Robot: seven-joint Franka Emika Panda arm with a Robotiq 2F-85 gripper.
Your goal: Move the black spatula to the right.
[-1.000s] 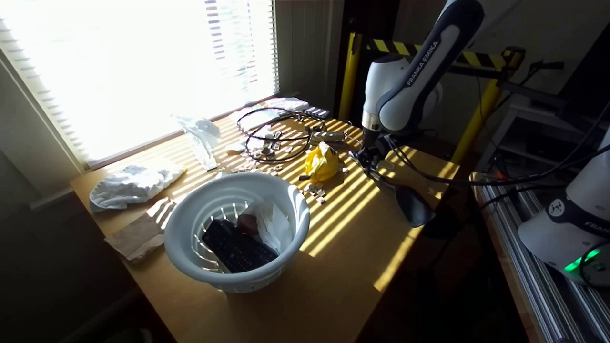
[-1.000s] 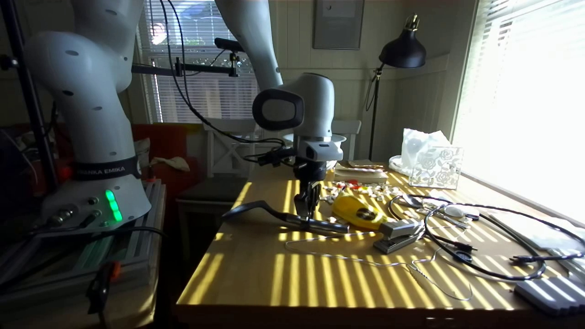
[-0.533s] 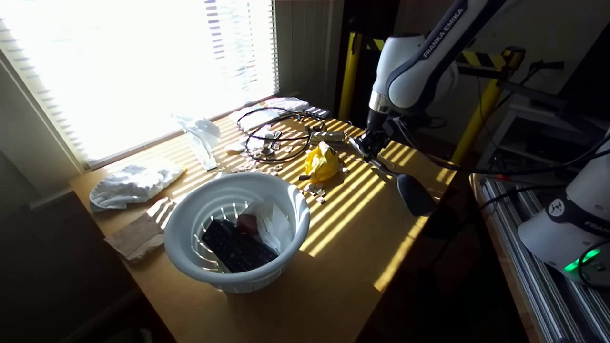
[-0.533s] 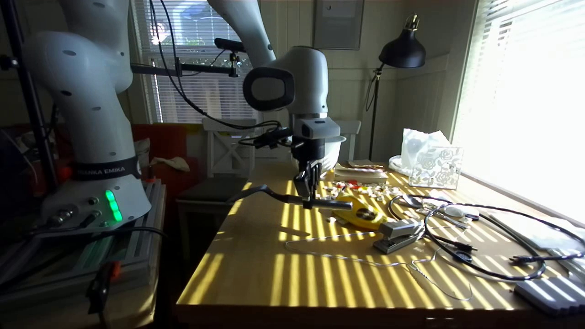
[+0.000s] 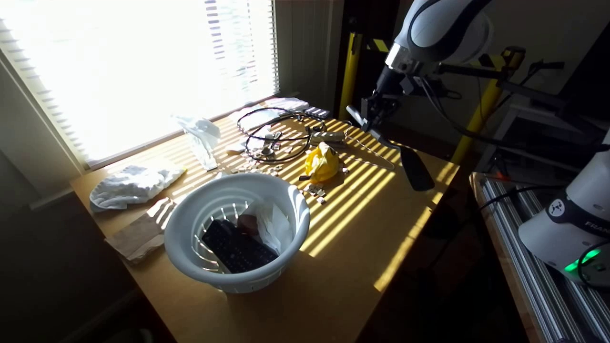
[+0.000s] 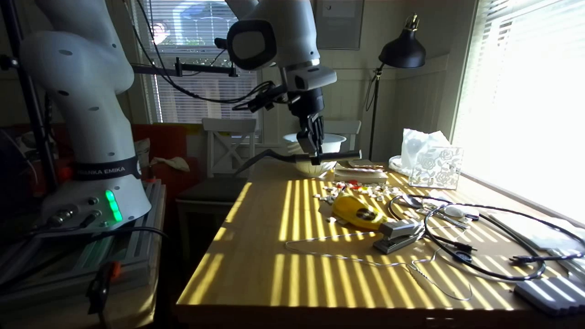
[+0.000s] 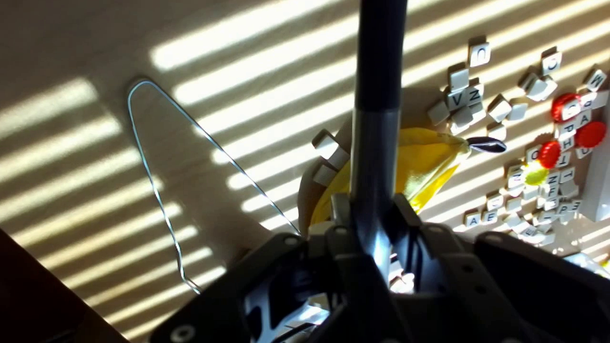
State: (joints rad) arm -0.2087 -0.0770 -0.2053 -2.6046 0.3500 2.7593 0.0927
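Note:
The black spatula (image 5: pixel 415 169) hangs in the air above the table, its blade sloping down near the table's right edge in an exterior view. It also shows in an exterior view, with its bent neck (image 6: pixel 269 154) to the left and its handle pointing right. My gripper (image 6: pixel 315 159) is shut around the grey-metal part of the handle, well above the wood. In the wrist view the handle (image 7: pixel 376 143) runs up between the fingertips (image 7: pixel 369 209), and the blade is out of view.
A pale basket (image 5: pixel 175 238) holding a keyboard stands on the table. A yellow pouch (image 6: pixel 358 212), a stapler (image 6: pixel 397 235), a thin wire (image 6: pixel 343 258) and a coiled black cable (image 6: pixel 427 224) lie below and beside the gripper. Letter tiles (image 7: pixel 464 100) are scattered around.
The gripper has risen with the spatula, lifting it off the table surface. The wrist has tilted, and the blade now slopes down more steeply.

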